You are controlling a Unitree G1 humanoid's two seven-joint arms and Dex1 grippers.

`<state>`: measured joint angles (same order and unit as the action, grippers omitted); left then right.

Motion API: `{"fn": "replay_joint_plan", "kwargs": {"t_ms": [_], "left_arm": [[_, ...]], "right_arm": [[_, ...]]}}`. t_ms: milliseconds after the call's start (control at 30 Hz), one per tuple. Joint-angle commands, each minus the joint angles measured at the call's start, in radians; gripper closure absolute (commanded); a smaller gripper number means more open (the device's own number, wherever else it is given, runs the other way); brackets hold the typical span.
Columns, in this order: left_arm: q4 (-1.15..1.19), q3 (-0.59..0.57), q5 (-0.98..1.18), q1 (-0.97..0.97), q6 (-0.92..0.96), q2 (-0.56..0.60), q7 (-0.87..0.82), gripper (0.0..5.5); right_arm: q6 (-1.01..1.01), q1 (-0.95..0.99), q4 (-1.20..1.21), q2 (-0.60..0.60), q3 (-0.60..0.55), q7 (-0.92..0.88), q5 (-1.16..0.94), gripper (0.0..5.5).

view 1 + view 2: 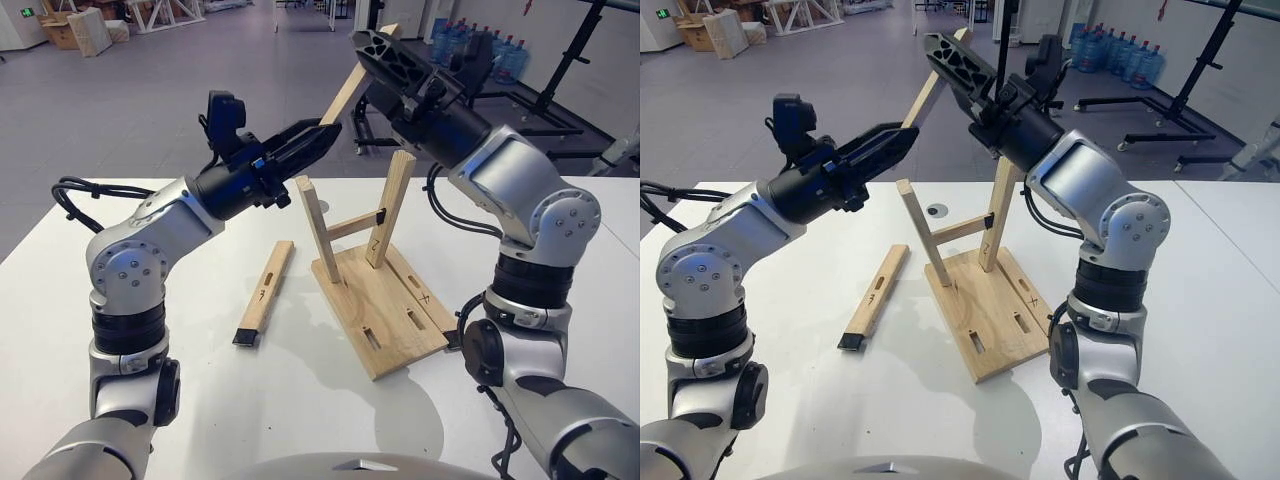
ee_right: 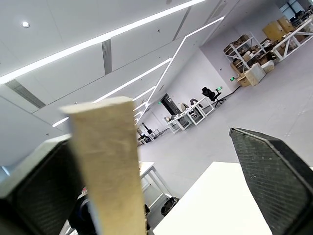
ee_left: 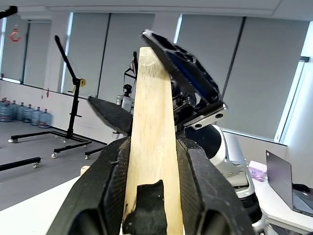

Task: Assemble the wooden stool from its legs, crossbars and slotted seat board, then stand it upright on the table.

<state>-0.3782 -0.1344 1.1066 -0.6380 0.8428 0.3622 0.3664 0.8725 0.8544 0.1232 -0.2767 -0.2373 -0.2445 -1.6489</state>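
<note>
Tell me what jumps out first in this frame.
Both arms are raised over the table with one wooden leg between them. The left gripper is shut on its lower end, and the right gripper sits open around its upper part. Below, the seat board lies flat with two upright legs standing on it, joined by a crossbar. A loose leg lies to its left.
</note>
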Motion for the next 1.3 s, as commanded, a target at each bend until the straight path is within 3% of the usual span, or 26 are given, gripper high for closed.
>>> {"fn": "replay_joint_plan", "kwargs": {"t_ms": [33, 267, 500, 1300], "left_arm": [[-0.015, 0.103, -0.206, 0.007, -0.07, 0.046, 0.015, 4.23], [-0.011, 0.21, -0.514, 0.019, -0.258, 0.059, 0.042, 4.23], [-0.022, 0.219, -0.596, 0.06, -0.298, 0.041, 0.065, 4.23], [-0.006, 0.218, -0.673, 0.042, -0.316, 0.009, 0.101, 4.23]], "right_arm": [[-0.007, 0.025, 0.013, 0.02, 0.035, -0.023, 0.002, 0.65], [-0.047, 0.015, 0.026, 0.026, 0.037, -0.077, 0.02, 0.65], [-0.095, -0.001, 0.007, 0.054, 0.029, -0.108, 0.024, 0.65], [-0.102, -0.017, -0.006, 0.093, 0.032, -0.152, 0.002, 4.95]]}}
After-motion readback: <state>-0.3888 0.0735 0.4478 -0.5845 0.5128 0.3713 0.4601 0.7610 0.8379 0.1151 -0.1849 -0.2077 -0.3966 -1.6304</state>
